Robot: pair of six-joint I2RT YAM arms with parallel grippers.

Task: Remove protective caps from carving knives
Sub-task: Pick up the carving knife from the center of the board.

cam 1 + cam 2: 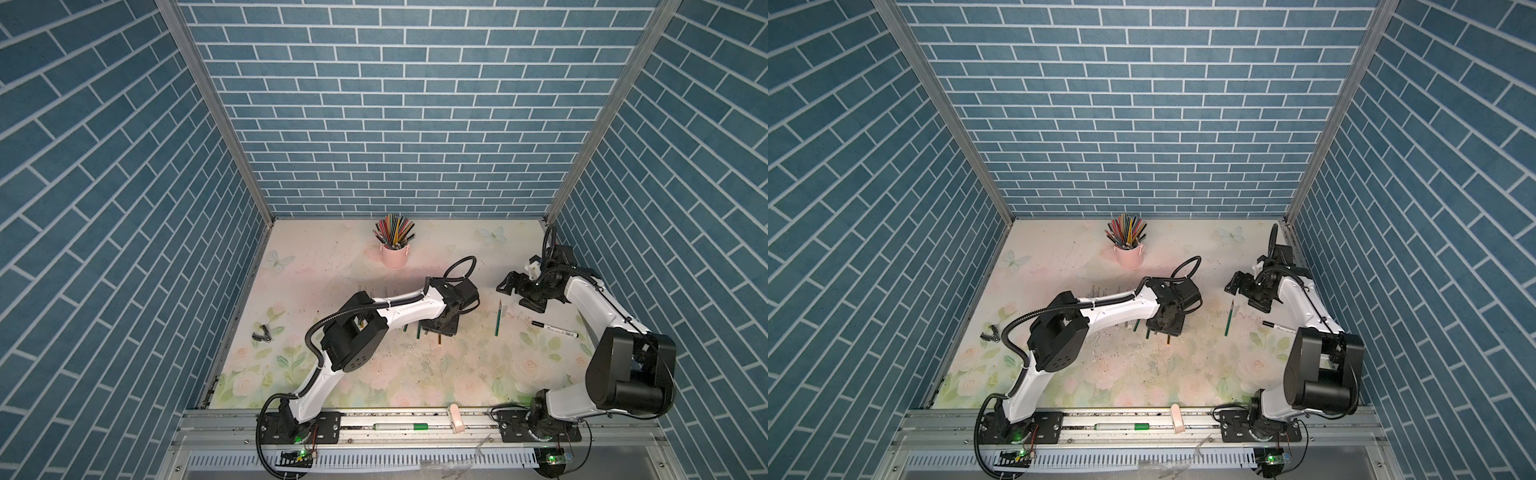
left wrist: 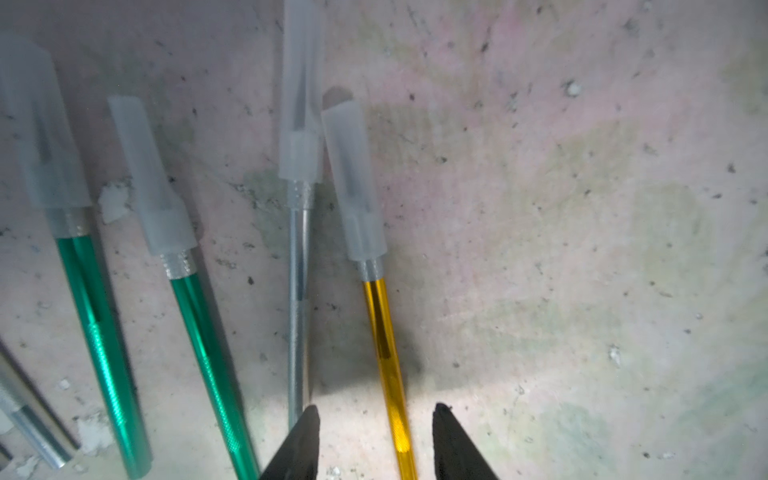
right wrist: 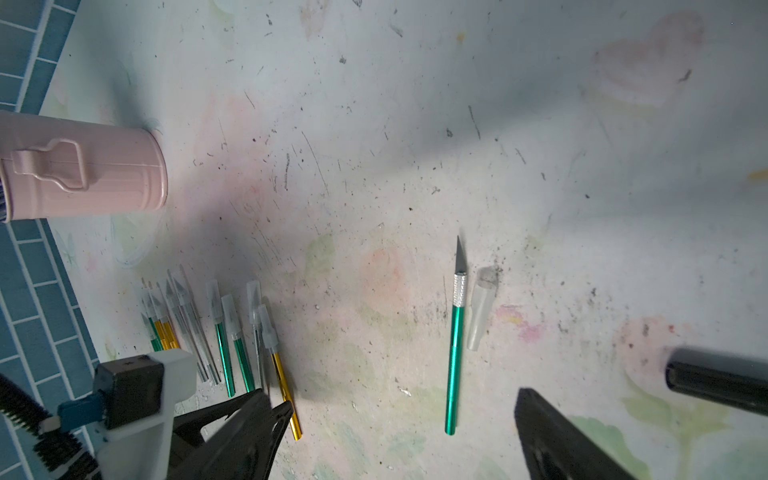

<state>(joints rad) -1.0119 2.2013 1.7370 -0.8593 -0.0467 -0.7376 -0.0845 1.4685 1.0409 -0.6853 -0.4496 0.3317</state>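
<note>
In the left wrist view, the left gripper (image 2: 375, 409) is set astride the gold knife (image 2: 385, 357), jaws apart and the handle not yet touched. A pinch on that handle is judged to be called for next, so that its protective cap (image 2: 353, 183) can be drawn off. Four capped carving knives (image 2: 199, 332) are counted: two green, one silver, one gold.

In the right wrist view, the right gripper (image 3: 403, 399) is spread wide and empty. One bared green knife (image 3: 454, 361) and one loose cap (image 3: 480, 316) just beside it are counted.

In both top views, that bared knife is seen well apart from the row.
</note>
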